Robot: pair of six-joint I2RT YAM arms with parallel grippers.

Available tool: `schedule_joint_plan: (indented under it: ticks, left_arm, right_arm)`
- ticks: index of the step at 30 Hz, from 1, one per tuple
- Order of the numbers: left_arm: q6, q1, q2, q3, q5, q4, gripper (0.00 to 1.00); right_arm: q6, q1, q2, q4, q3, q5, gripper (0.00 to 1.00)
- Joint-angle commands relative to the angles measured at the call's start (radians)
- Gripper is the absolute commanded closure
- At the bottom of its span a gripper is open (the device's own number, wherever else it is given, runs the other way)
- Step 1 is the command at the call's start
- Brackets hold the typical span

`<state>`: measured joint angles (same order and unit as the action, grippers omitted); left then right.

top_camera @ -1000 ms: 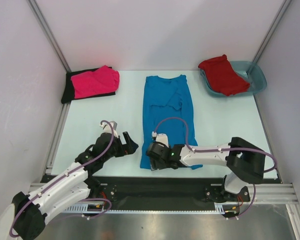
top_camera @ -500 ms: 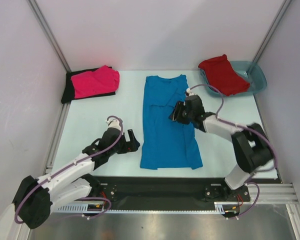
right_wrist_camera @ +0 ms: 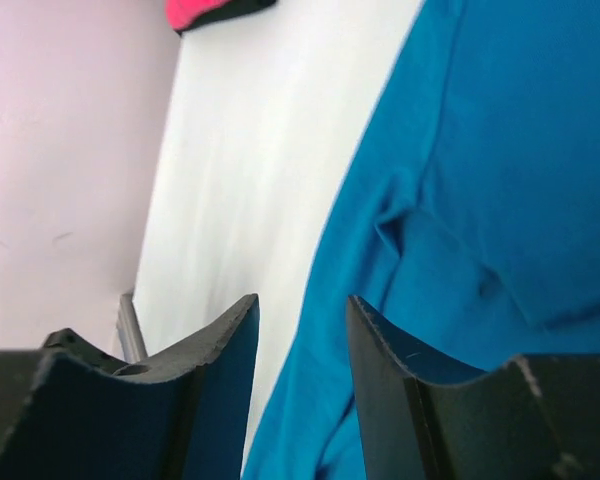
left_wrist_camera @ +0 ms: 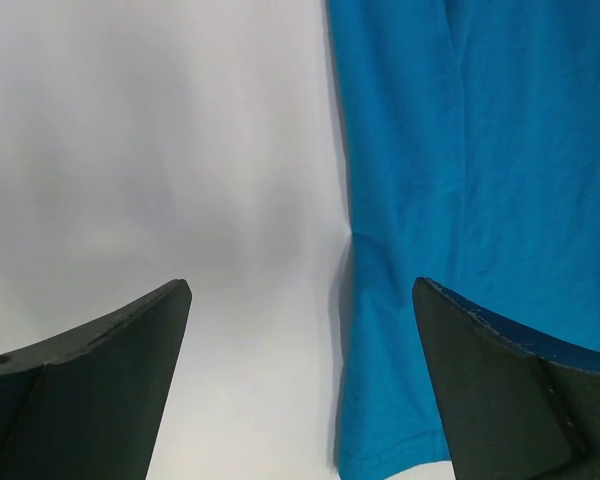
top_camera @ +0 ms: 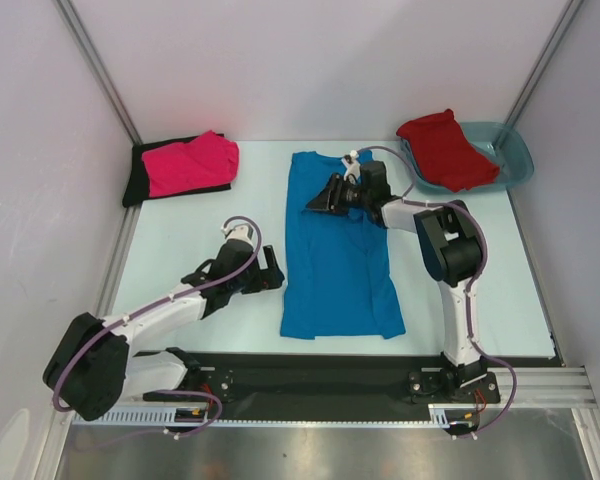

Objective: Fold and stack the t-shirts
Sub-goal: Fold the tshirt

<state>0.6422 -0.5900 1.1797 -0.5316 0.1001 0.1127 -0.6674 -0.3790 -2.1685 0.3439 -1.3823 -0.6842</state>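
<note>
The blue shirt (top_camera: 335, 270) lies flat in the middle of the table (top_camera: 180, 235). It looks long and thin, with its sleeves tucked in over its front. The pink shirt (top_camera: 192, 163) sits folded on top of the black shirt (top_camera: 133, 178) in the far left corner. The red shirt (top_camera: 442, 148) lies in the teal tub (top_camera: 515, 160) at the far right. My right gripper (top_camera: 315, 203) hangs low over the top left part of the blue shirt, its fingers just a little apart, with nothing in them. My left gripper (top_camera: 277, 276) sits just beside the shirt's bottom left edge, fingers spread wide and empty. I think I am partway through folding the blue one: the sides are in, but it is not yet folded short. For the next move, I think I need to pinch two corners at one end and carry them over to the other end, lifting both together so the cloth does not bunch up.
</note>
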Motion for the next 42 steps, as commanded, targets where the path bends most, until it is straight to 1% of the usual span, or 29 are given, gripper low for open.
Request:
schedule_joint_plan:
  ticks: [1, 6, 9, 12, 18, 20, 21, 23, 24, 30, 38, 41, 42]
  left_arm:
    - [-0.015, 0.022, 0.005, -0.030, 0.009, -0.042, 0.00]
    - [-0.001, 0.058, -0.022, -0.019, 0.039, -0.025, 0.00]
    - [-0.001, 0.079, -0.031, -0.018, 0.036, -0.024, 0.00]
    - [-0.003, 0.094, -0.035, -0.019, 0.027, -0.028, 0.00]
    - [-0.009, 0.104, -0.040, -0.021, 0.020, -0.030, 0.00]
    - [-0.012, 0.107, -0.041, -0.019, 0.018, -0.028, 0.00]
    - [-0.012, 0.110, -0.041, -0.016, 0.018, -0.028, 0.00]
    - [-0.012, 0.113, -0.040, -0.018, 0.012, -0.027, 0.00]
    - [-0.013, 0.116, -0.040, -0.016, 0.012, -0.028, 0.00]
    - [-0.012, 0.119, -0.031, -0.021, -0.002, -0.038, 0.00]
    - [-0.012, 0.125, -0.032, -0.019, -0.007, -0.028, 0.00]
    - [-0.013, 0.130, -0.029, -0.021, -0.010, -0.030, 0.00]
    - [-0.015, 0.128, -0.029, -0.021, -0.010, -0.027, 0.00]
  right_arm:
    - [-0.047, 0.006, -0.054, 0.083, -0.076, -0.107, 0.54]
    - [-0.044, 0.000, -0.114, 0.050, -0.152, -0.104, 0.54]
    - [-0.009, -0.012, -0.137, -0.047, -0.210, -0.065, 0.54]
    - [0.022, -0.027, -0.154, -0.092, -0.256, -0.045, 0.54]
    - [0.081, -0.049, -0.200, -0.250, -0.345, 0.037, 0.55]
    - [0.091, -0.055, -0.203, -0.279, -0.362, 0.078, 0.55]
    - [0.110, -0.057, -0.205, -0.322, -0.369, 0.115, 0.55]
    - [0.126, -0.063, -0.200, -0.341, -0.377, 0.152, 0.56]
    - [0.129, -0.066, -0.200, -0.389, -0.377, 0.191, 0.56]
    - [0.140, -0.074, -0.182, -0.407, -0.357, 0.248, 0.56]
    - [0.111, -0.066, -0.229, -0.382, -0.394, 0.204, 0.58]
    - [0.101, -0.063, -0.241, -0.372, -0.408, 0.181, 0.64]
    - [0.094, -0.063, -0.247, -0.362, -0.409, 0.167, 0.67]
